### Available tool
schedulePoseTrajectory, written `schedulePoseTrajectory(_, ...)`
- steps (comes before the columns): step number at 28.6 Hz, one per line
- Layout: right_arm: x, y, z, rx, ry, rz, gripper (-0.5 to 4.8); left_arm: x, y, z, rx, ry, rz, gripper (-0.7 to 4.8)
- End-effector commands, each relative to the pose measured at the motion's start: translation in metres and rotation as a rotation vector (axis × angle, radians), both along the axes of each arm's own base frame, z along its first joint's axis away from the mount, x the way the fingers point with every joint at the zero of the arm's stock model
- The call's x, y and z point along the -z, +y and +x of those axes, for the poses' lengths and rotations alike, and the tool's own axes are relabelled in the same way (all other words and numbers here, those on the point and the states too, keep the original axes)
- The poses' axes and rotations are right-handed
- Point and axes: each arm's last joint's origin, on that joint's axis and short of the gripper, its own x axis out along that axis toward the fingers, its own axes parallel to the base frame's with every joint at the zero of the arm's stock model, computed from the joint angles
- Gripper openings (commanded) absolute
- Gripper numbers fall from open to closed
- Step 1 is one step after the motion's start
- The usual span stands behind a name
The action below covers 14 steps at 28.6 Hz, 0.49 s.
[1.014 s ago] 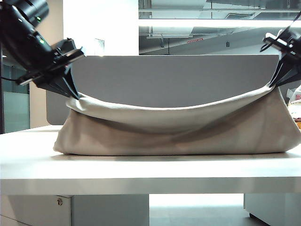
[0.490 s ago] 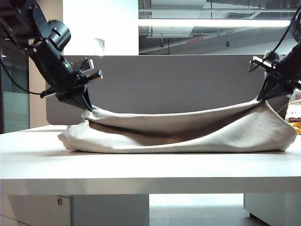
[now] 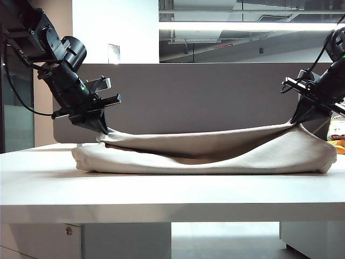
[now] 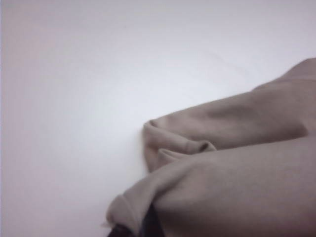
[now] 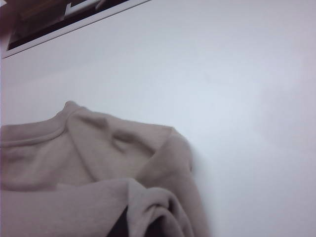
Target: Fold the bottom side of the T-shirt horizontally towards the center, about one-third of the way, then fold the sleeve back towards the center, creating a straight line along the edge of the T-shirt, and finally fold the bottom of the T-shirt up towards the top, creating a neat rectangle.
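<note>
1. Left gripper (image 3: 103,128) clamped on the upper cloth layer at the left end of the T-shirt (image 3: 215,154), held up well above the desk (image 3: 161,194). Left wrist view: cloth bunched right at the jaws, dark finger tips barely showing under it.
2. Right gripper (image 3: 297,120) likewise clamped on the same layer at the right end, also held up; right wrist view shows fabric gathered at the jaws, w/ a hemmed edge lying on the desk beyond.
3. T-shirt lies across nearly the whole desk width, long and low. Held layer spans btwn both grippers, sagging in the middle onto the layer beneath; ends are lifted.
4. Progress, my read: a lengthwise fold is mid-lay. Top layer is over the lower one but not released or flat.
5. Can't tell from this side angle which fold this is, nor whether the sleeve is tucked.
6. Left to do, prob.: set layer down, let go, smooth; then any remaining folds to reach a neat rectangle.
</note>
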Motion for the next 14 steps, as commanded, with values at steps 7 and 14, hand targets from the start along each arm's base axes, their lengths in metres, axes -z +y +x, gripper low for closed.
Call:
schedulePoseTrajectory(7, -0.010, -0.002, 0.007, 0.037, -0.108, -0.039, 2.20, -0.007, 0.002, 0.005, -0.041, -0.081, 0.025, 2.71)
schedulePoseTrajectory(14, -0.013, -0.001, 0.008, 0.002, -0.142, -0.016, 2.61, -0.015, 0.007, 0.007, -0.090, -0.082, 0.007, 4.67)
